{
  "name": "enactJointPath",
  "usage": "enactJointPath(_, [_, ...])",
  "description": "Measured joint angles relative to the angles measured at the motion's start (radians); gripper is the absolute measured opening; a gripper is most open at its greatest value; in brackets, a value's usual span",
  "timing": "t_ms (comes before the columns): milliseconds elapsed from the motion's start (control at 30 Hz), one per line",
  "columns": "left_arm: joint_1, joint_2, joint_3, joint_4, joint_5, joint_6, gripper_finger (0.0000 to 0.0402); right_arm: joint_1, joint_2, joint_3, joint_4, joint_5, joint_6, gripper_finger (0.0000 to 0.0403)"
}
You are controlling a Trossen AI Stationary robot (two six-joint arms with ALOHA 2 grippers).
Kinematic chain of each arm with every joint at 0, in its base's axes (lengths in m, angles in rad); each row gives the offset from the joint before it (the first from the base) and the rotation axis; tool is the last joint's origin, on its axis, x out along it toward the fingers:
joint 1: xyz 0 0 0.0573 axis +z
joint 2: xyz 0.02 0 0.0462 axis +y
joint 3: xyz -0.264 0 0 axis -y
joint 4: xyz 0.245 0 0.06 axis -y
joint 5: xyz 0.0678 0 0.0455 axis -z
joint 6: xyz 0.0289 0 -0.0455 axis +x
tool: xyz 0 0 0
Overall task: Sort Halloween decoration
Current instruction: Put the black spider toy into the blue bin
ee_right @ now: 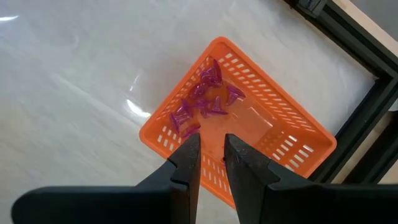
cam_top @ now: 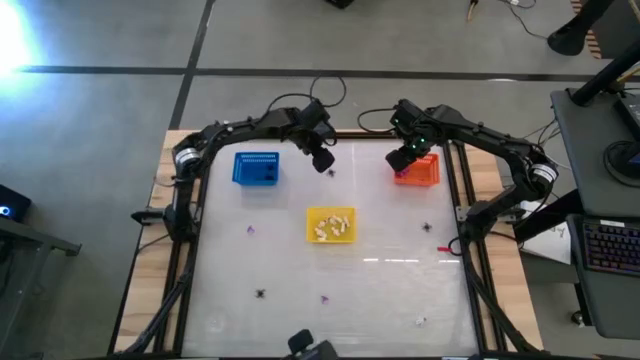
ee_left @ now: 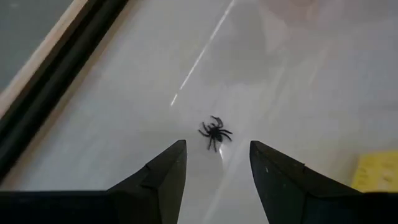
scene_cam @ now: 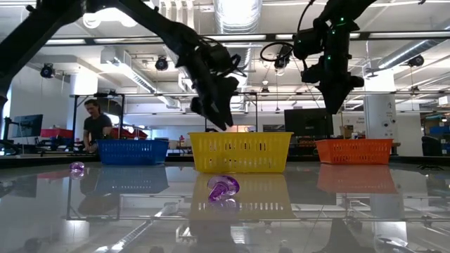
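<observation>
Purple trinket (scene_cam: 223, 190) before yellow basket (scene_cam: 240, 152).

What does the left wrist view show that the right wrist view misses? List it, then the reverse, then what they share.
Only the left wrist view: a black spider lying on the table, just ahead of the open left pincer, plus a yellow basket corner. Only the right wrist view: the orange basket holding purple trinkets, below the narrowly parted right pincer. Both: the glossy white table and its dark frame.
</observation>
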State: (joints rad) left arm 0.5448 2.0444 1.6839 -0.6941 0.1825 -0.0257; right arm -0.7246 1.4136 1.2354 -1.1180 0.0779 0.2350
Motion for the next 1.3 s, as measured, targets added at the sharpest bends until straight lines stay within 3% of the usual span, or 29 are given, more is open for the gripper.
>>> enactJointPath(167, [-0.003, 0.046, 0.168, -0.224, 0.0, 0.103, 0.016, 0.0, 0.0, 0.0, 0.002, -0.041, -0.01, 0.0066])
enactJointPath(300, [-0.006, 0.008, 0.214, -0.302, -0.001, 0.146, 0.016, 0.0, 0.0, -0.001, 0.085, -0.197, -0.062, 0.0066])
enactJointPath(433, [-0.006, -0.053, 0.223, -0.361, -0.008, 0.17, 0.016, 0.013, 0.001, -0.002, 0.274, -0.327, -0.065, 0.0066])
enactJointPath(700, [-0.004, -0.189, 0.172, -0.474, -0.14, 0.18, 0.016, 0.079, 0.07, -0.003, 0.466, -0.341, -0.096, 0.0066])
enactJointPath(1033, [-0.004, -0.414, 0.0, -0.499, -0.176, 0.137, 0.016, 0.15, 0.208, 0.003, 0.603, -0.341, -0.131, 0.0066])
enactJointPath(1300, [-0.004, -0.576, -0.144, -0.472, -0.176, 0.044, 0.016, 0.158, 0.309, 0.122, 0.6, -0.341, -0.142, 0.0066])
